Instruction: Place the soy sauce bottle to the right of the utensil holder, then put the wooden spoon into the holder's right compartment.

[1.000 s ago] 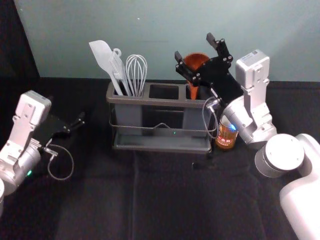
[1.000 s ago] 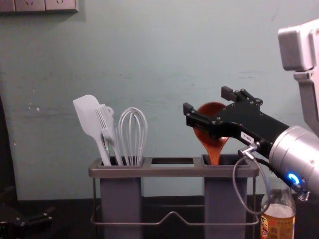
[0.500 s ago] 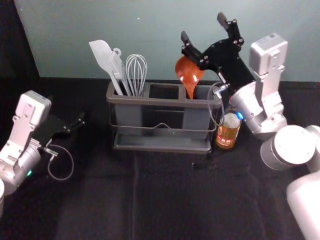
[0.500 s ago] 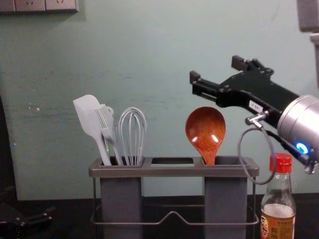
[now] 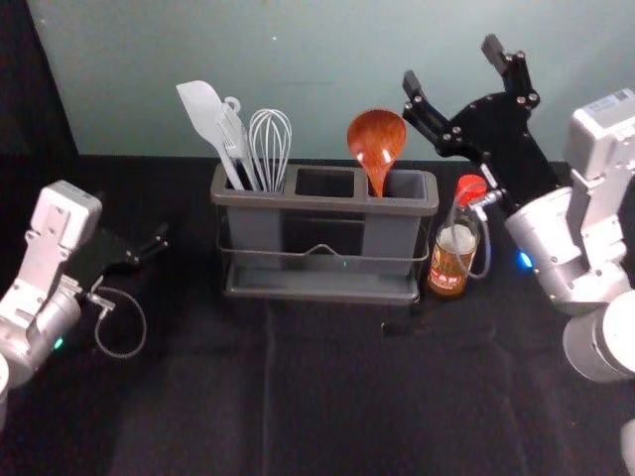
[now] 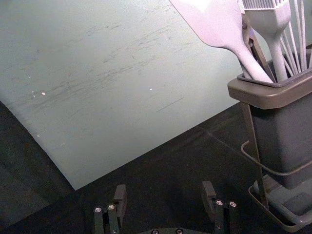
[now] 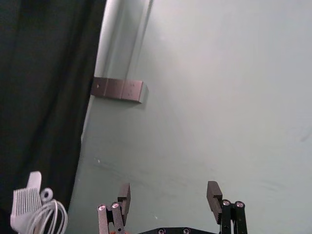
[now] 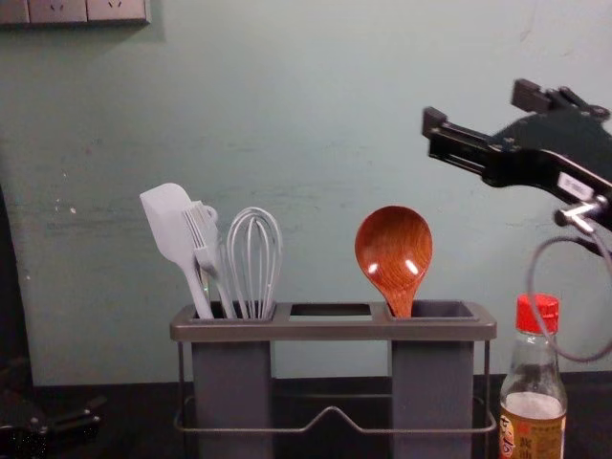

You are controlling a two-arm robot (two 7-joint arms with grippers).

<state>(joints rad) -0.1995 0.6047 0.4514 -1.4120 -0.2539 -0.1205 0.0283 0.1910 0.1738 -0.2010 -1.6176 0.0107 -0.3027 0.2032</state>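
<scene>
I have the right gripper (image 5: 451, 64) up high, above and to the right of the spoon, its jaws wide apart with nothing between them. A thin cable (image 5: 486, 260) loops down from it in front of the bottle.

Next out, the wooden spoon (image 8: 393, 253) stands bowl up in the holder's right compartment (image 8: 442, 310), against its left side. I see a round, glossy, red-brown bowl with visible grain and two bright glints, narrowing to a neck at the rim.

The soy sauce bottle (image 8: 534, 387) stands just beside the right end of the utensil holder (image 5: 268, 200), by its front right corner. It is clear glass with a ribbed red cap, a pale band and a yellow-and-brown label.

In the left compartment I can see a pale spatula (image 8: 172, 229), a brush (image 8: 203, 239) and a whisk (image 8: 254, 258).

My left gripper (image 5: 135, 220) is parked beyond the holder's left end, jaws apart and empty, over the black-covered table (image 5: 327, 397).
</scene>
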